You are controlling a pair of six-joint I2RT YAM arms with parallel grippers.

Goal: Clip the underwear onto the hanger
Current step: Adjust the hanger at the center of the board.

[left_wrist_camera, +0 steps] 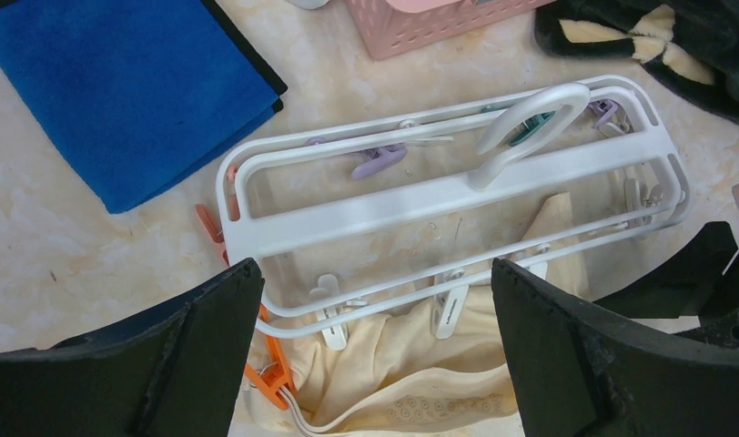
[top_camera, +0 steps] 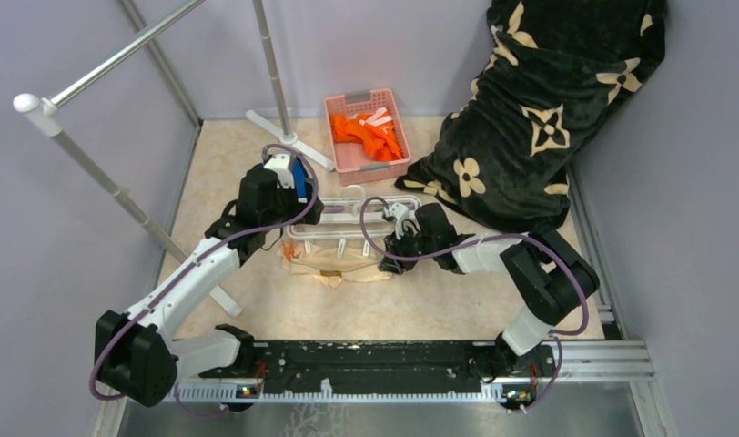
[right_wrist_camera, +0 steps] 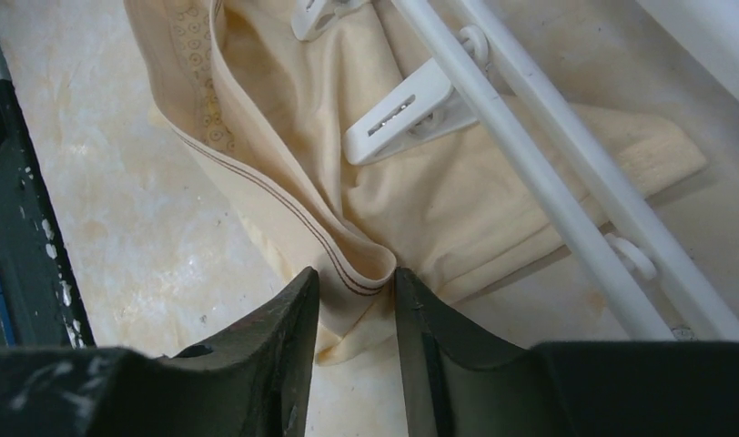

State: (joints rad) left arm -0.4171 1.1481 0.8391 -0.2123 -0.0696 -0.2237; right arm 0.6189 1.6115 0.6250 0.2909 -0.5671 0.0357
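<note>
Your right end effector (right_wrist_camera: pixel 357 282) is down low on the counter (top_camera: pixel 393 309) and closing onto the underwear (right_wrist_camera: pixel 420 200). A fold of the striped waistband sits right between the two fingers and fills the gap, with fabric touching both sides. That fold is at the right-hand end of the garment in the top view. The rest of the cloth spreads away from the fingers toward the hanger (left_wrist_camera: pixel 420 205).

The underwear is lying crumpled flat on the counter, with its far part tucked under the near bars of the hanger. A couple of white clips (right_wrist_camera: pixel 398 114) hang off those bars and rest on top of the fabric. I can't tell if any of them is actually biting it.

Your left end effector (left_wrist_camera: pixel 373 269) is spread wide with nothing in it, hovering above the hanger's far-left part. From its wrist view, the underwear sits below and between the two fingers, clear of both.

The hanger itself lies flat, with its hook resting across the middle bar. There's a blue cloth (left_wrist_camera: pixel 129 91) just beyond its left end, a pink basket (top_camera: pixel 330 127) with orange clothes (top_camera: pixel 370 137) further back, and an orange clip (left_wrist_camera: pixel 270 378) by the near-left corner.
</note>
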